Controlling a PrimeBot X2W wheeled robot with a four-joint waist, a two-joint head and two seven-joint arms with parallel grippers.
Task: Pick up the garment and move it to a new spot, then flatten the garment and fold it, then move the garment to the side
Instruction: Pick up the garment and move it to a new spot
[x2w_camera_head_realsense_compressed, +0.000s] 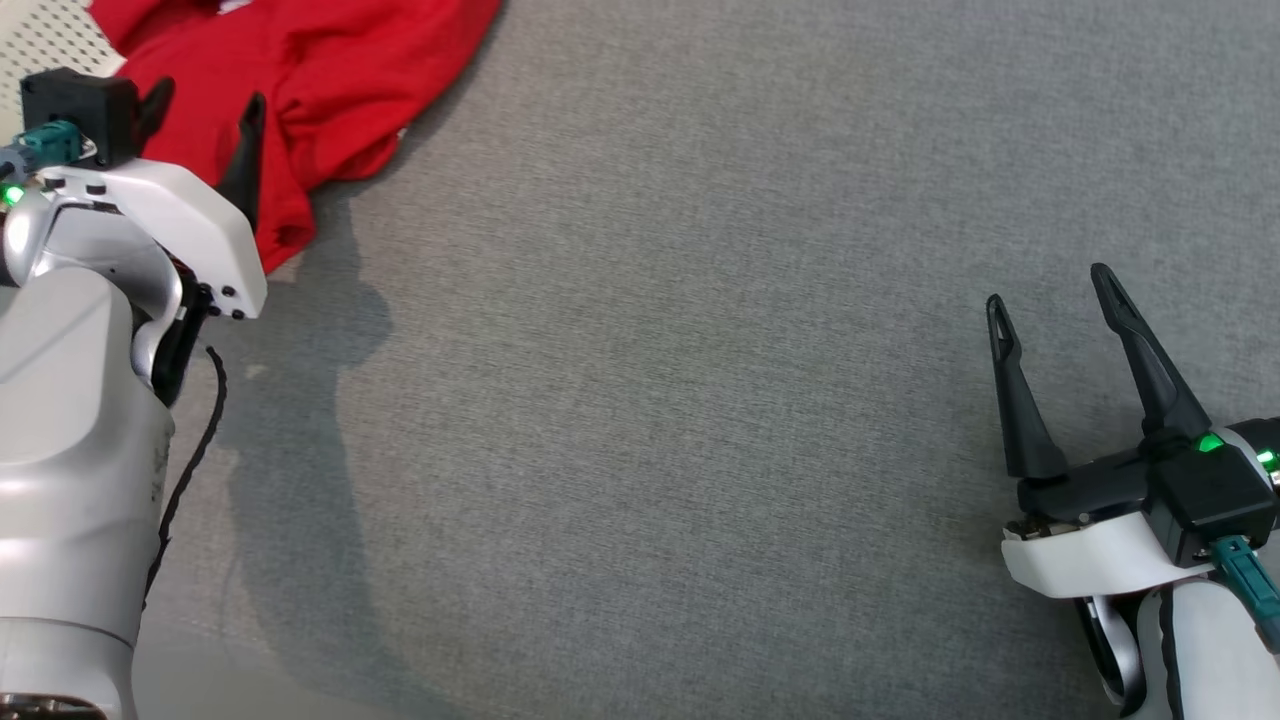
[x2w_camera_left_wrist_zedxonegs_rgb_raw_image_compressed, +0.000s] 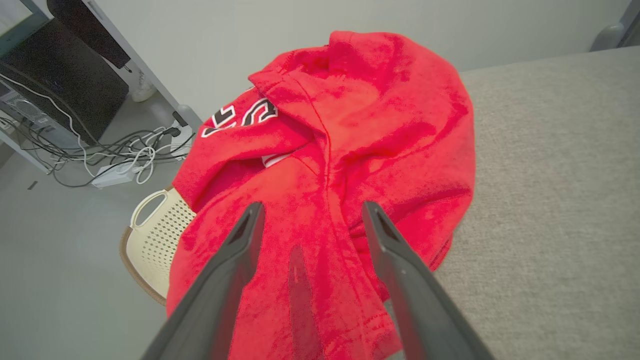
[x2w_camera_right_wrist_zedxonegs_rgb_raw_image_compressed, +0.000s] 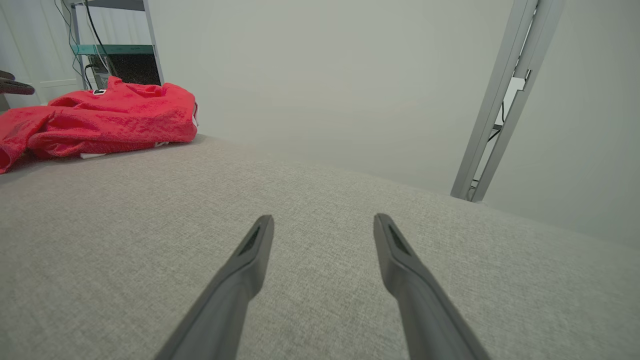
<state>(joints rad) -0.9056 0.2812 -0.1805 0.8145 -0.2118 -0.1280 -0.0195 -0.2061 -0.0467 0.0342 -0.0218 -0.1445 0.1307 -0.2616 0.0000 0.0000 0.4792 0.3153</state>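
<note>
Fingers on the left side stand wide apart with nothing between them but air, pointing down at a crumpled red garment that lies right under and ahead of their tips. A dark finger shadow falls on the cloth between them, and I cannot tell whether the tips touch it. From the head view these left fingers overlap the near edge of the garment, which is bunched at the far left corner of the grey cloth-covered table. Part of the garment spills past the table's edge over a cream perforated basket, and white-and-black lettering shows on a fold. The right fingers are also spread apart and empty, low over bare table at the near right, well apart from the garment. In the right wrist view those fingers point across open table, with the garment heaped far off to the upper left.
</note>
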